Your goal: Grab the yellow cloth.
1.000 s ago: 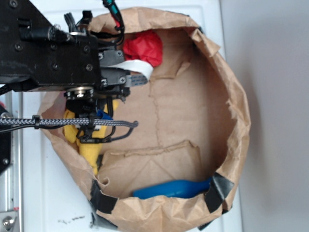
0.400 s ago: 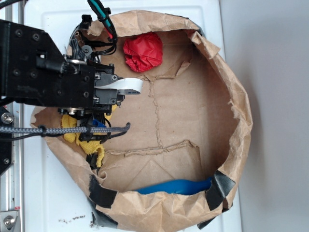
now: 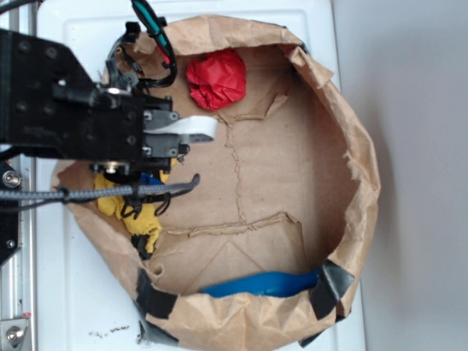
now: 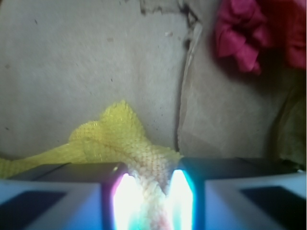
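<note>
Yellow cloth [image 4: 120, 139] sits pinched between the 2 jaws of the gripper [image 4: 148, 194], near the paper bag's [image 3: 351, 212] left wall.

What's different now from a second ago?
The arm slid left, off the red wad, which now shows whole. The tool is pinched on the yellow cloth, which has bunched up shorter. The blue bottle and the paper bag stayed put.

My gripper [image 4: 149, 203] is pinching a fold of the yellow cloth [image 4: 125, 139]; a red wad [image 4: 254, 33] is lying beyond it.
</note>
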Motion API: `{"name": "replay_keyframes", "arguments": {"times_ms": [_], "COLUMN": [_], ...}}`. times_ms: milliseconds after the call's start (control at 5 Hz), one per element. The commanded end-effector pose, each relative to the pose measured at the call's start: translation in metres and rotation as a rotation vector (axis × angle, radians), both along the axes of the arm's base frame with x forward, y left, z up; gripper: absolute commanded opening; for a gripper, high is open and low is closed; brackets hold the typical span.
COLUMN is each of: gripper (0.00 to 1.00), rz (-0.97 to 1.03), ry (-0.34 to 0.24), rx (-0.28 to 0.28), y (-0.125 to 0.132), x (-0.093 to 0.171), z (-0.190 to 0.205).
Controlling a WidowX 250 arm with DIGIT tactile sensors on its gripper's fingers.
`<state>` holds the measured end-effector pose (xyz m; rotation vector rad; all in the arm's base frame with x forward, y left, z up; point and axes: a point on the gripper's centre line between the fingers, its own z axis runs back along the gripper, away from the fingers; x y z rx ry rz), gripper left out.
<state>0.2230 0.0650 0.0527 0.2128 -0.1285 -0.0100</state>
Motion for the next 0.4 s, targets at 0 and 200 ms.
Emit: {"name": "replay_keyframes", "arguments": {"times_ms": [0, 200], "gripper": [0.00, 0.00], "rz": [0.008, 0.040], "ry": [-0.086, -0.119], "rx": [-0.029, -0.089], "y": [0.005, 0.003], "x": [0.009, 0.016], "z": [0.039, 0.068]}}
